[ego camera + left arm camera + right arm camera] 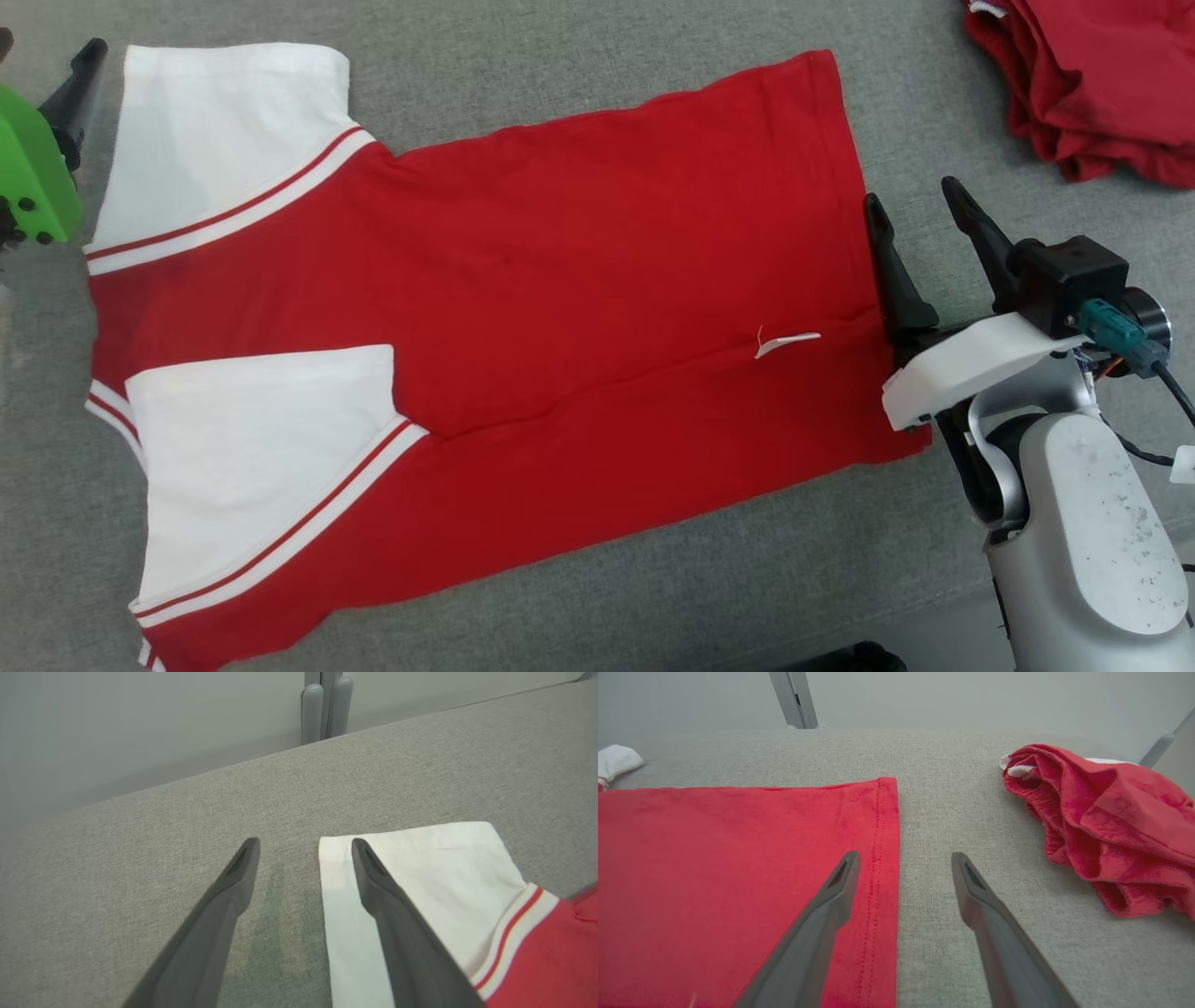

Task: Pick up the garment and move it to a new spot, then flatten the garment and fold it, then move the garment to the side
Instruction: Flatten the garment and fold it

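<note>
The garment point(579, 308) is a red shirt with white, red-striped sleeves. It lies flat on the grey table point(653, 579), sleeves to the left and hem to the right, with a small white label near the hem. My left gripper point(304, 845) is open at the upper sleeve's corner, one finger point(387, 896) over the white sleeve point(434, 877) and the other over bare table. My right gripper point(920, 210) is open at the hem. In the right wrist view, my right gripper point(906, 858) straddles the hem's edge point(878, 858), with nothing held.
A crumpled pile of red clothes point(1102, 84) lies at the table's far right, close to my right gripper, also seen as the heap point(1106, 821). Grey posts point(324, 709) stand beyond the table's far edge. The table's near edge runs along the lower right.
</note>
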### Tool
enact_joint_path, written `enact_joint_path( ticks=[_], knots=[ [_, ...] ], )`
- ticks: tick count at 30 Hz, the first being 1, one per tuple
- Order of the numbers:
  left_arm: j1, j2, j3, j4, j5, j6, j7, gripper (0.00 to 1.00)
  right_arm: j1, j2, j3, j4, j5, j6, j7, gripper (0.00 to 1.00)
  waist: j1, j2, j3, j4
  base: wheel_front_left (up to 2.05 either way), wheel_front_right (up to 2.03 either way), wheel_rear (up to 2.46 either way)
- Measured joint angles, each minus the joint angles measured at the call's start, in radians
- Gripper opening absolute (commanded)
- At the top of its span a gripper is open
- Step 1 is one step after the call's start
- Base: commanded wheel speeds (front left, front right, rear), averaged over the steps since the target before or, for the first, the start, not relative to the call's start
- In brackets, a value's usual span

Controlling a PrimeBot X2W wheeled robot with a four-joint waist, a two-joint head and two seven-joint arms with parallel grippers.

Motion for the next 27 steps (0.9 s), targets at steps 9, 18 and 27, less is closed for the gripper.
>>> enact_joint_path(
  ticks=[9, 18, 27],
  knots=[
    [-0.024, 0.014, -0.03, 0.06, -0.056, 0.0, 0.008, 1.0, -0.018, 0.001, -0.001, 0.03, 0.011, 0.0, -0.028, 1.0, 0.0001, 0.0, 0.072, -0.054, 0.0, 0.0, 0.0],
    [-0.04, 0.023, -0.087, 0.028, -0.117, 0.0, 0.026, 0.91, -0.041, 0.001, 0.008, 0.042, 0.016, 0.0, -0.036, 1.0, 0.0, 0.0, 0.085, -0.063, 0.0, 0.0, 0.0],
    [-0.064, 0.018, -0.136, 0.04, -0.122, 0.0, 0.007, 0.0, -0.068, 0.001, 0.026, 0.064, 0.016, 0.0, -0.039, 1.0, 0.0, 0.0, 0.09, -0.071, 0.0, 0.0, 0.0]
  ],
)
